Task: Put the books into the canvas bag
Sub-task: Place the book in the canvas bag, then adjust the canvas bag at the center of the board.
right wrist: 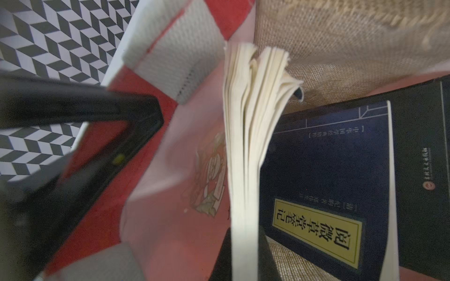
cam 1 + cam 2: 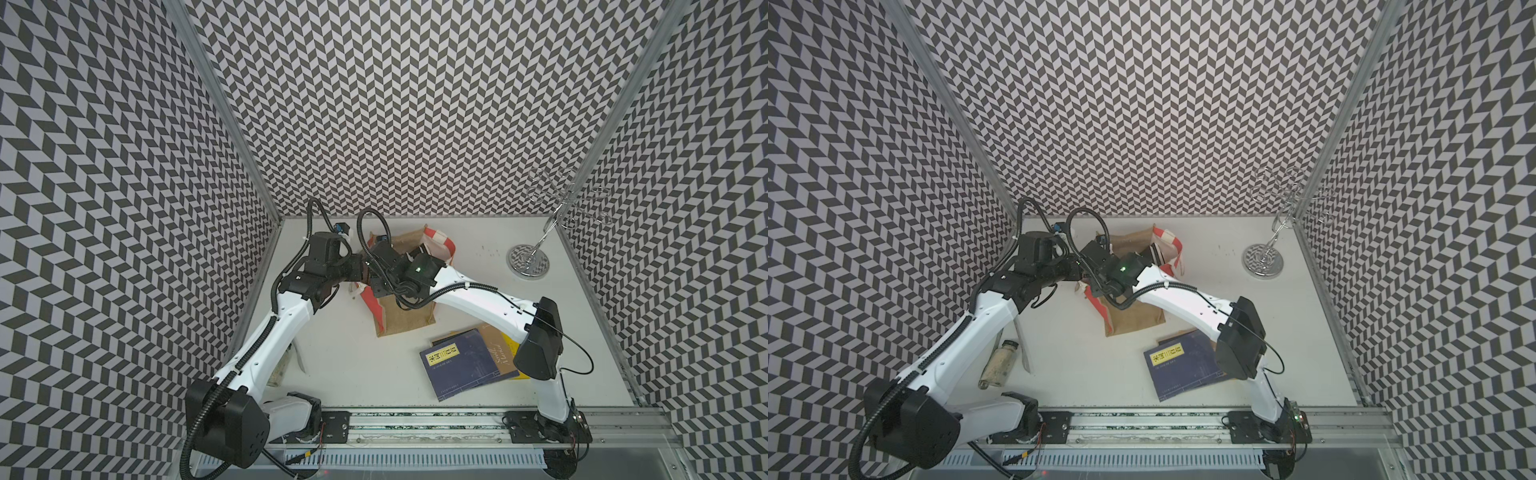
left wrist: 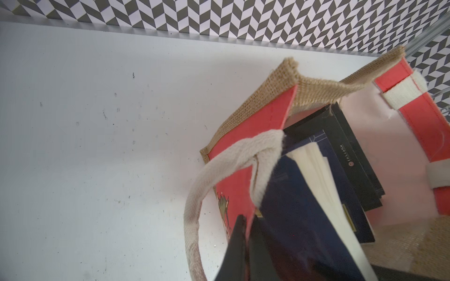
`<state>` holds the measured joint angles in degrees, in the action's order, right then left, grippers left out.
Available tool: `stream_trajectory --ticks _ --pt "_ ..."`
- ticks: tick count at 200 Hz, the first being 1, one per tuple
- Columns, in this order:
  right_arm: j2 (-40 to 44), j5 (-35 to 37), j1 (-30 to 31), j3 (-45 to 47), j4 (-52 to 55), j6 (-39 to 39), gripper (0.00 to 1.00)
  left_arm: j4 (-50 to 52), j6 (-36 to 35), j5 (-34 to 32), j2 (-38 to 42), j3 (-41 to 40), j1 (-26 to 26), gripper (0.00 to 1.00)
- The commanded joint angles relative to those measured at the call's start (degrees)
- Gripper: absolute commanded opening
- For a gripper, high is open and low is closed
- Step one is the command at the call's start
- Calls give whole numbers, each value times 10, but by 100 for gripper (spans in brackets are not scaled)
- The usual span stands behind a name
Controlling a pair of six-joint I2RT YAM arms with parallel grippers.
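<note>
White desk [image 2: 353, 365] w/ canvas bag [image 2: 405, 320] standing; left fingers [image 3: 243, 243] pinching bag rim [image 3: 250, 185], right fingers [image 1: 244, 255] around navy book [image 1: 243, 146] inside; navy stack [image 2: 461, 363] nearby.

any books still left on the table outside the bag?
Yes: a navy book with a yellow label lies on the table atop others, in front of the canvas bag.

Chrome wire stand [image 2: 528, 258], glass bottle [image 2: 997, 363], white table [image 2: 353, 365]
</note>
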<state>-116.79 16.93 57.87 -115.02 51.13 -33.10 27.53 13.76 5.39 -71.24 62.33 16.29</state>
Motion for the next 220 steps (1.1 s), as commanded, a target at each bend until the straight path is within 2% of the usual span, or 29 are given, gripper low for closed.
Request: stream_trajectory --ticks 1,25,54,110,139,180,202,220 --pt "33 15 6 7 -23 -13 25 10 -3 -15 12 -7 -5 0" --pt "80 -12 5 60 -92 2 47 8 -2 -10 12 -7 -10 0" --pt "124 -19 4 109 -144 10 58 7 1 -6 10 -8 -17 0" --pt "185 -14 -27 127 -148 42 69 5 7 5 2 -4 -38 0" --pt "230 1 -91 168 -142 66 74 -4 6 39 -3 -5 -43 2" --pt "272 -82 -237 256 -151 113 76 -8 6 50 -9 -7 -47 2" --pt "267 -137 -275 279 -165 139 77 -10 7 59 -14 -6 -50 2" --pt "248 -150 -290 281 -165 147 78 -12 8 65 -15 -6 -53 2"
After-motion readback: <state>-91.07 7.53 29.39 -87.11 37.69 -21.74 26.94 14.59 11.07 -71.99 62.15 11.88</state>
